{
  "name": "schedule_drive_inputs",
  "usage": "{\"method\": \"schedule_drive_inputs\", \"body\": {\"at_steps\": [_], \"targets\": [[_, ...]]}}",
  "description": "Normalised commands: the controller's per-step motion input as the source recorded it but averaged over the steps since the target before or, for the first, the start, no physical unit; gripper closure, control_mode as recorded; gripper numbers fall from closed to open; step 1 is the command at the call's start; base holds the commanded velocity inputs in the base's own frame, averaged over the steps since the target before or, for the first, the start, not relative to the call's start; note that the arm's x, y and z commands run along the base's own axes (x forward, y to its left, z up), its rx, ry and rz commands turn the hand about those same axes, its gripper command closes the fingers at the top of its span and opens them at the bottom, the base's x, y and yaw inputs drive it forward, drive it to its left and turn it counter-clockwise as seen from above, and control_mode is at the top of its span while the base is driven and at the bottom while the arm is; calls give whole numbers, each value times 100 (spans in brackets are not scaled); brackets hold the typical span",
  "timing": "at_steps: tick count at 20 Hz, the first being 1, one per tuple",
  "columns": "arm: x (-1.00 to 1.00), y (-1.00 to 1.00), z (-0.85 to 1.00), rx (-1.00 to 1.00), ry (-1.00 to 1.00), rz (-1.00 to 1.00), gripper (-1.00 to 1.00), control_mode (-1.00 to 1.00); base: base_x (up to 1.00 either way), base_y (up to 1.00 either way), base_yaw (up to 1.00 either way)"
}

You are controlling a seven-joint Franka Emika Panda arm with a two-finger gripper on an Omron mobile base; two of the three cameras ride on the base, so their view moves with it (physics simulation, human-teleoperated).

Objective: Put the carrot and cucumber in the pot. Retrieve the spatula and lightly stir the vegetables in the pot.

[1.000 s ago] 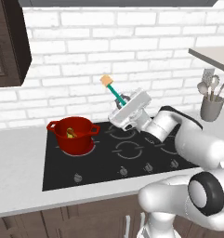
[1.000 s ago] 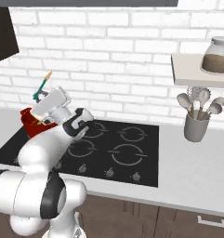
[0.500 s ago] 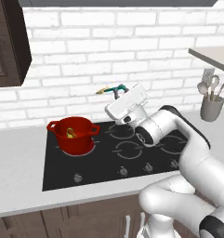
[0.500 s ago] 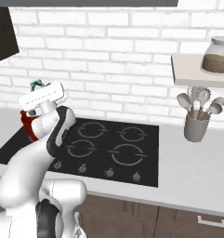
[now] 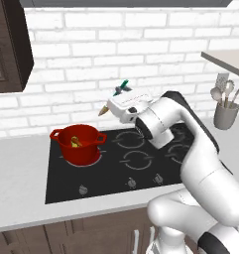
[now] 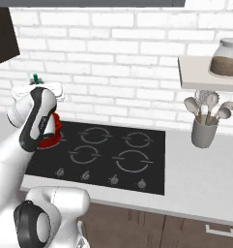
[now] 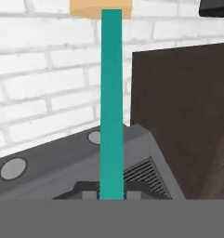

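One white robot arm reaches over a black cooktop [image 5: 141,163] set in a grey counter [image 5: 22,183], with a white brick wall behind. On the left burner sits the red pot [image 5: 80,145], holding the carrot [image 5: 75,142] and what looks like a bit of yellow-green cucumber beside it. The gripper [image 5: 122,99], held above and to the right of the pot, is clamped on the spatula [image 7: 111,102]; its teal handle runs out to a tan flat end [image 5: 104,109] pointing toward the pot. Stirring likely calls for tipping the flat end down inside the rim and sweeping gently, clear of the pot's walls. Open air lies above the pot. A dark cabinet [image 5: 9,47] hangs up to the left; a utensil holder [image 5: 225,113] stands well apart at right.
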Motion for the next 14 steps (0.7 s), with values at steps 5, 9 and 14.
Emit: {"method": "schedule_drive_inputs", "body": {"at_steps": [5,9,14], "targets": [[37,0,-5,1,62,6,100,-100,0,0,0],[27,0,-1,0,34,4,100,-100,0,0,0],[8,0,-1,0,0,1,100,-100,0,0,0]]}}
